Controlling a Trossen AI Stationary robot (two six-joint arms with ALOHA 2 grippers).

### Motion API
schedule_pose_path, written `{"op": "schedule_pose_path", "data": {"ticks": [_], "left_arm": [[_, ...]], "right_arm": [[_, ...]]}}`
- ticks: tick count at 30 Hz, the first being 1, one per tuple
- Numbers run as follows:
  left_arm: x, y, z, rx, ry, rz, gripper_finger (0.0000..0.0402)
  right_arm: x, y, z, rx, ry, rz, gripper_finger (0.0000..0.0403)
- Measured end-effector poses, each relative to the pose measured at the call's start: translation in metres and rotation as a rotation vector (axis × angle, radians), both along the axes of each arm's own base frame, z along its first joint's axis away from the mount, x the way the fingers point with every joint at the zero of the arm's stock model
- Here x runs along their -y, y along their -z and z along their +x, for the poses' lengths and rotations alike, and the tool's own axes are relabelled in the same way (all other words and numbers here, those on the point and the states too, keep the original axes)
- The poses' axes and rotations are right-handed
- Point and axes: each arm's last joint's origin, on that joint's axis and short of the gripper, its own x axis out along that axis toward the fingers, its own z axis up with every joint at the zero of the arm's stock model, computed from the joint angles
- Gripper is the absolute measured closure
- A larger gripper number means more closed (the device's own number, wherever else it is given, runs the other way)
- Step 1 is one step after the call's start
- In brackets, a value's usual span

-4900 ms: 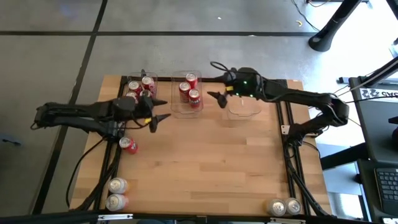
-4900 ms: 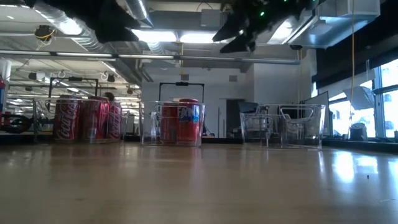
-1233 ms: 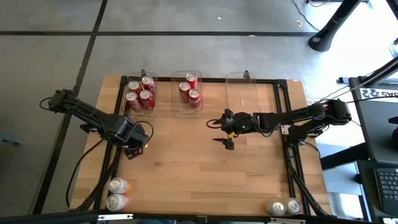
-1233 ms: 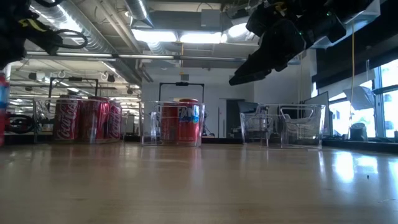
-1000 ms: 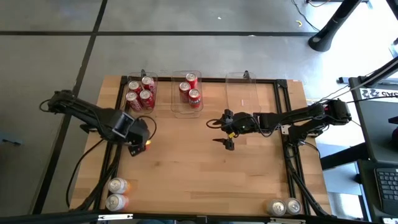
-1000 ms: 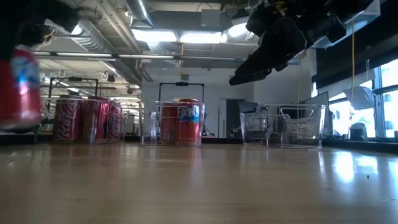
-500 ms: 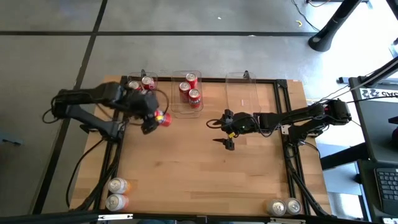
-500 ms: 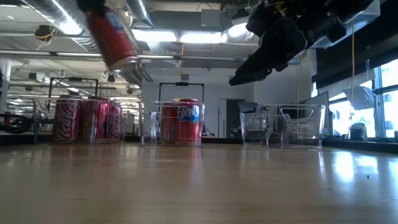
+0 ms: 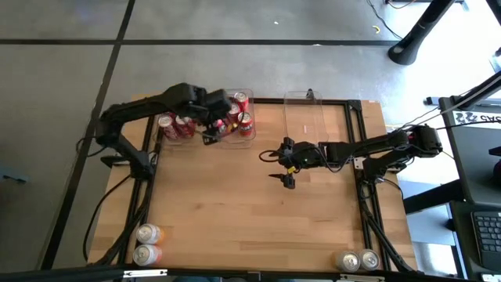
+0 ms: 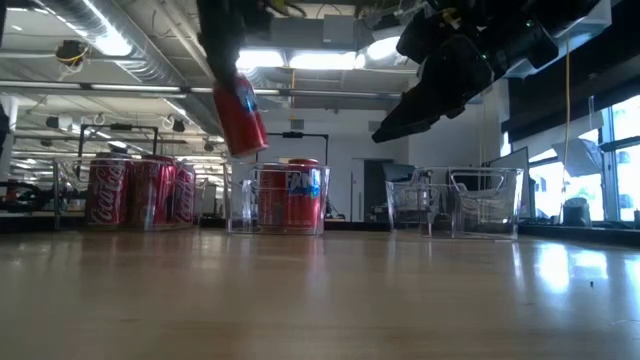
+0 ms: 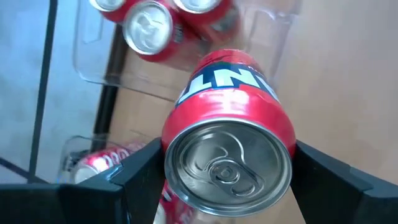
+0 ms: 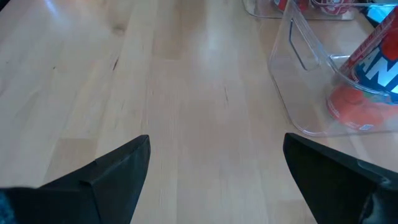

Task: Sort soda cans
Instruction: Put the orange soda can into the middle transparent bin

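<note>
A light wooden table [image 9: 250,211] with a dark frame is seen from above, set on a grey floor [image 9: 235,23] crossed by dark lines. Across the table, a large hall is shown — exposed silver ducts [image 10: 130,45] and bright ceiling light panels [image 10: 300,60] overhead, a white back wall [image 10: 340,160] behind. Bright windows [image 10: 615,150] are seen at the right — daylight is reflected on the tabletop.

Bright ceiling strip lights [image 10: 300,58] glare white in the low view, leaving both arms as dark silhouettes. The pale wooden tabletop [image 10: 320,300] shines with soft reflections. Between the left gripper's fingers, the red soda can [image 11: 228,143] looks sharp, background cans blurred.
</note>
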Motion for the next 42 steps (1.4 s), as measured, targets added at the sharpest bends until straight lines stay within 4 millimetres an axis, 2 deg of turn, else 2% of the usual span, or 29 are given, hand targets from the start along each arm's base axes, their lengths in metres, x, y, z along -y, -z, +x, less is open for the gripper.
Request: {"op": "schedule_pose_path", "data": {"ticks": [4, 8, 18, 27, 42], "left_arm": [[-0.024, 0.012, 0.008, -0.027, -0.005, 0.012, 0.0122], [-0.038, 0.023, 0.012, -0.063, -0.022, 0.003, 0.0122], [-0.051, 0.058, 0.040, -0.089, 0.019, -0.067, 0.0122], [-0.067, 0.086, 0.048, -0.168, -0.009, -0.110, 0.0115], [-0.078, 0.092, 0.050, -0.133, 0.014, -0.157, 0.0107]], "right_arm": [[0.000, 0.000, 0.000, -0.001, 0.002, -0.001, 0.0038], [0.000, 0.000, 0.000, -0.002, 0.002, -0.001, 0.0038], [0.002, -0.001, 0.000, 0.010, 0.033, -0.029, 0.0038], [0.002, -0.001, 0.001, 0.013, 0.033, -0.029, 0.0038], [0.002, -0.001, 0.001, 0.014, 0.033, -0.029, 0.0038]]}}
